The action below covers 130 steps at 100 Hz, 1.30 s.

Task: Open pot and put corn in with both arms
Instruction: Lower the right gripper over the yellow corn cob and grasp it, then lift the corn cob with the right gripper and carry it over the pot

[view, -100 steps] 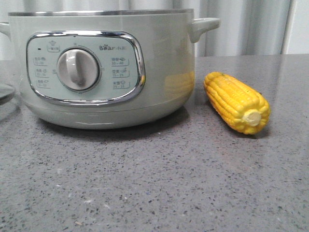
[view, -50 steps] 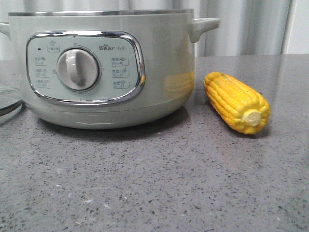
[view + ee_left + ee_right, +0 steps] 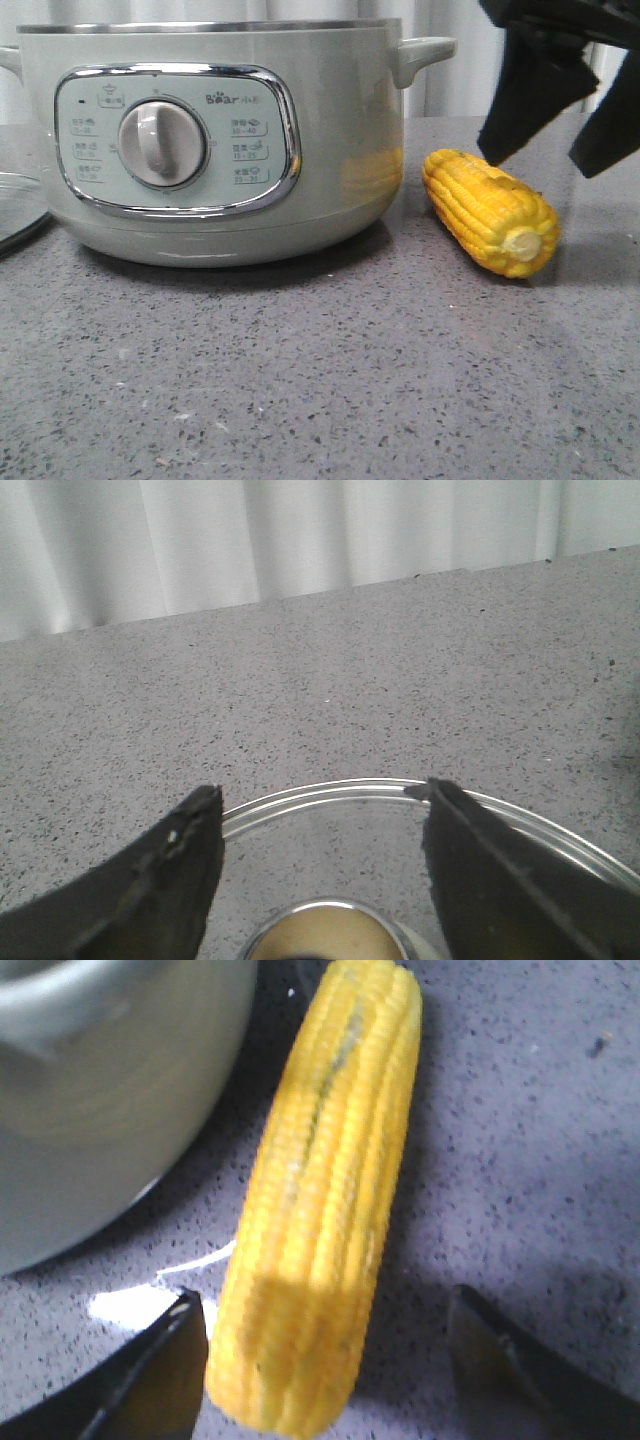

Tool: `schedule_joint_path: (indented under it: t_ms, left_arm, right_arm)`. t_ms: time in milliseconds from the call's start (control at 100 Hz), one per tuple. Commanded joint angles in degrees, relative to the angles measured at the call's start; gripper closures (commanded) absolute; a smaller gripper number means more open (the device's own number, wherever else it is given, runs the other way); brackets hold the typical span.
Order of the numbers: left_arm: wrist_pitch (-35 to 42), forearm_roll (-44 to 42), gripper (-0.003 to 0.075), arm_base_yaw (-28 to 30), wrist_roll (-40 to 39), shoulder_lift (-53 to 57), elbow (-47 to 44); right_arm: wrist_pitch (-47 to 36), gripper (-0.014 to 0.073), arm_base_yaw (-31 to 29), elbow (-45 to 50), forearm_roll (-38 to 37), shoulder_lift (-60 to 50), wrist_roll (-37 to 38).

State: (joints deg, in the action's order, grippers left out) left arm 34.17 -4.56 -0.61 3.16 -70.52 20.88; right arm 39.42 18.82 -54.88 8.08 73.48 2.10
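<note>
The pale grey-green pot (image 3: 210, 140) stands at the left with no lid on it, its steel rim bare. The yellow corn (image 3: 490, 210) lies on the table to its right, stub end toward me. My right gripper (image 3: 540, 158) hangs open just above the corn's near end. In the right wrist view its fingers (image 3: 325, 1298) straddle the corn (image 3: 320, 1210) without touching it, next to the pot wall (image 3: 100, 1090). My left gripper (image 3: 321, 789) is open over a glass lid (image 3: 330, 795) that lies on the table.
The glass lid's edge (image 3: 15, 205) shows on the table at the far left, beside the pot. Its round knob (image 3: 325, 935) sits between the left fingers. Grey speckled tabletop (image 3: 320, 380) spreads in front; white curtains hang behind.
My right gripper has come into the front view from the upper right, down over the corn. The lid's edge at the far left has shifted a little and lies lower.
</note>
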Motion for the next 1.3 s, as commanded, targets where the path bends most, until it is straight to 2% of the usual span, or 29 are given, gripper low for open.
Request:
schedule_joint_path:
  t_ms: [0, 320, 390, 540, 610, 810, 1050, 1170, 1290]
  left_arm:
    - [4.7, 0.5, 0.0309, -0.3, -0.5, 1.2, 1.5]
    - [6.2, 0.5, 0.0310, -0.3, -0.5, 3.7, 1.5]
    - [6.3, 0.5, 0.0310, -0.3, -0.5, 5.4, 1.5]
    - [6.6, 0.5, 0.0310, -0.3, -0.5, 10.0, 1.5]
    - [6.6, 0.5, 0.0310, -0.3, -0.5, 12.5, 1.5]
    - [6.6, 0.5, 0.0310, -0.3, -0.5, 19.5, 1.5]
    - [6.6, 0.5, 0.0310, -0.3, -0.5, 27.1, 1.5]
    - [6.6, 0.5, 0.0310, -0.3, -0.5, 29.4, 1.5]
    - [6.6, 0.4, 0.0310, -0.3, -0.5, 30.4, 1.5]
  right_arm:
    - [-0.7, 0.0171, 0.1, -3.7, 0.7, 1.2, -0.7]
    - [2.9, 0.0193, 0.1, -6.0, 2.1, 8.2, -0.7]
    - [3.9, 0.0271, 0.1, -6.1, 2.1, 8.5, -0.7]
    - [6.7, 0.0566, 0.1, -6.1, 1.7, 8.5, -0.7]
    - [7.7, 0.0669, 0.0, -6.1, 0.6, 8.5, -0.7]
    - [11.7, 0.0667, -1.3, -6.1, -0.9, 5.7, -0.7]
    - [14.5, 0.0667, -6.4, -6.1, -1.8, -5.8, -0.7]
    - [11.7, 0.0667, -8.7, -6.3, -1.8, -12.8, -0.7]
    - [6.7, 0.0667, -8.2, -7.4, -0.6, -18.0, -0.7]
